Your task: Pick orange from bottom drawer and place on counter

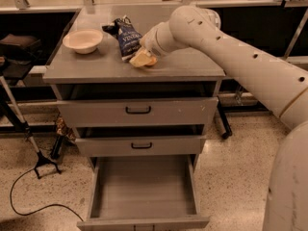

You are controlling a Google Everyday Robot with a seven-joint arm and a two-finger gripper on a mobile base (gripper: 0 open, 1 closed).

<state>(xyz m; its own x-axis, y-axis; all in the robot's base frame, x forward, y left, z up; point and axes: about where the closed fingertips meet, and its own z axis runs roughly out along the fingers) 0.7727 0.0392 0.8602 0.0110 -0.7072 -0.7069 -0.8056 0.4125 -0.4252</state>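
Note:
My gripper [142, 59] is low over the counter [185, 67], near its middle front, just right of a dark chip bag. It is letting go of the orange [152, 61], which shows as a small orange patch at the gripper's right side, at or just above the counter top. The arm reaches in from the right. The bottom drawer [144, 191] is pulled fully open below, and its plain grey inside shows nothing in it.
A beige bowl [83, 40] stands at the counter's left rear. The dark blue chip bag [127, 36] lies beside the gripper. The two upper drawers [138, 110] with black handles are slightly ajar. A black stand [29, 138] and a cable [33, 206] are on the floor to the left.

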